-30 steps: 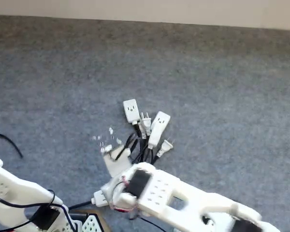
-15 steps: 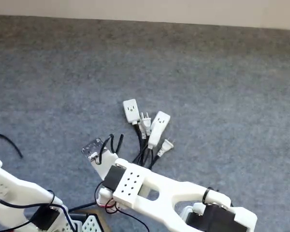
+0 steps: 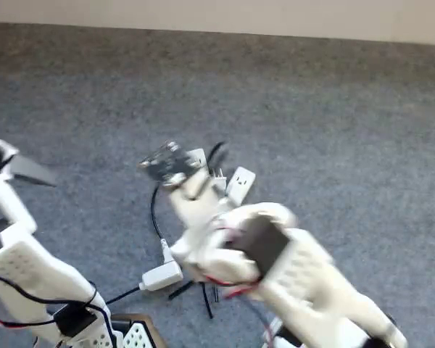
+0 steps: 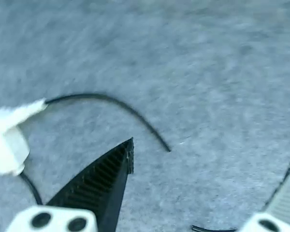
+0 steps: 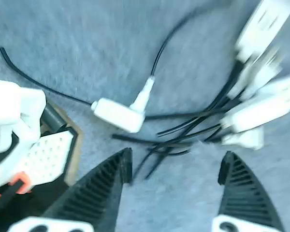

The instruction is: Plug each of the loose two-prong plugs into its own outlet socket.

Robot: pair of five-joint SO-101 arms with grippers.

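Right gripper: black fingers spread wide with nothing between them; it hangs over the cord tangle.
Cords: black, crossed in a loose bundle on the floor of the gap between the fingers.
White outlet socket with a plug pushed into its side: lies flat, a cord running from each, just beside the bundle; from above it sits close against the right arm.
Other outlet sockets: two white blocks at the outer ends of the cords. From above, one shows beside the arm and the other is half hidden behind it.
Small plugs: white and blurred, lying loose near the sockets; the prongs cannot be made out.
Left gripper: fingers apart and holding nothing; raised over bare carpet, well apart from the sockets.
White piece on a black cord: near the left gripper's black finger; too blurred to name.
Carpet: grey, under everything.
Left arm's base: white, on a brown plate, near the socket with the plug in it.
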